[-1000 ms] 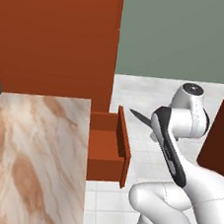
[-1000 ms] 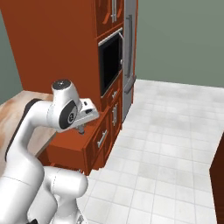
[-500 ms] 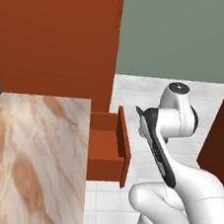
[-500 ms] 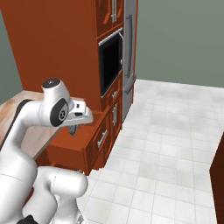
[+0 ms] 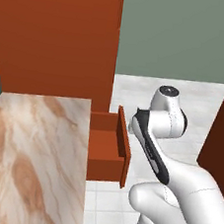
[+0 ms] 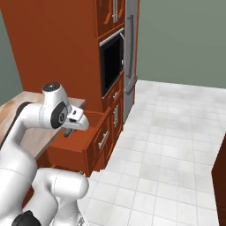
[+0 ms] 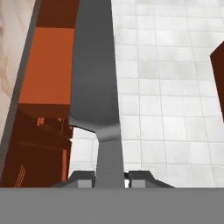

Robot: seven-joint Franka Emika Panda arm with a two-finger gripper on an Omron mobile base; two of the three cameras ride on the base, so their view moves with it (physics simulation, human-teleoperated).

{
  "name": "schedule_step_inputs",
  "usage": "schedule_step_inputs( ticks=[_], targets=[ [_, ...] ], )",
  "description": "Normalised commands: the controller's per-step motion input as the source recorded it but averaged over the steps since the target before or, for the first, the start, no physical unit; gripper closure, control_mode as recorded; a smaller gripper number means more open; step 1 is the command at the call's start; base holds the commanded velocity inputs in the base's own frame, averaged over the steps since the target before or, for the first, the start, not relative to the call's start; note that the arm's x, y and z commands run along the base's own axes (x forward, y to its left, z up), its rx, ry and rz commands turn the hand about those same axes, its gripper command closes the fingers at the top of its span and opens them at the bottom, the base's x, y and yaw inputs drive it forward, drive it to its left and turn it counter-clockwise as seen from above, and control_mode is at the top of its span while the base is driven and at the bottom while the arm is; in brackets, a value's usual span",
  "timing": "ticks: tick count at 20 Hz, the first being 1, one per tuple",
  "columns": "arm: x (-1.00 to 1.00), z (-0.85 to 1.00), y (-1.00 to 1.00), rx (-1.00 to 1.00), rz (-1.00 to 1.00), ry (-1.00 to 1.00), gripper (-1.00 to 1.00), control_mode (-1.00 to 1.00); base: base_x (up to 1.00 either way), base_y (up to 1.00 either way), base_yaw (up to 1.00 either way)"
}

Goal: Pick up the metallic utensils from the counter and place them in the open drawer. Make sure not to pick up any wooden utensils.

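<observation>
My gripper (image 7: 109, 177) is shut on the slim stem of a dark grey metal knife (image 7: 94, 78), whose blade points away from the hand. In the right base view the gripper (image 6: 69, 131) hangs just above the open drawer (image 6: 84, 142), near its front panel and silver bar handle. Under the knife, the hand view shows the drawer's red-brown inside (image 7: 46, 65) to the left and floor tiles to the right. The drawer (image 5: 102, 142) juts out from the end of the marble counter (image 5: 33, 164). My forearm hides the hand in the left base view.
A tall red-brown cabinet wall (image 6: 62, 48) with a built-in oven (image 6: 111, 62) and a steel fridge (image 6: 131, 48) stands behind the drawer. Another red-brown cabinet (image 5: 222, 142) is at the right. Pale tiled floor (image 6: 167, 132) lies open to the right.
The arm has swung left, carrying the held knife from over the floor to the drawer's front edge. The grip has not changed.
</observation>
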Motion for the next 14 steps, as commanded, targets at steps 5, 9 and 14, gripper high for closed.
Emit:
schedule_step_inputs(
  ticks=[5, 9, 14],
  targets=[
    [0.29, -0.23, 0.15, 0.13, -0.12, 0.0, 1.0, -1.0, 0.0, 0.0, 0.0],
    [0.39, -0.06, 0.0, 0.03, -0.01, 0.04, 1.0, -1.0, 0.0, 0.0, 0.0],
    [0.54, -0.17, 0.07, 0.0, 0.0, 0.08, 1.0, -1.0, 0.0, 0.0, 0.0]
  ],
)
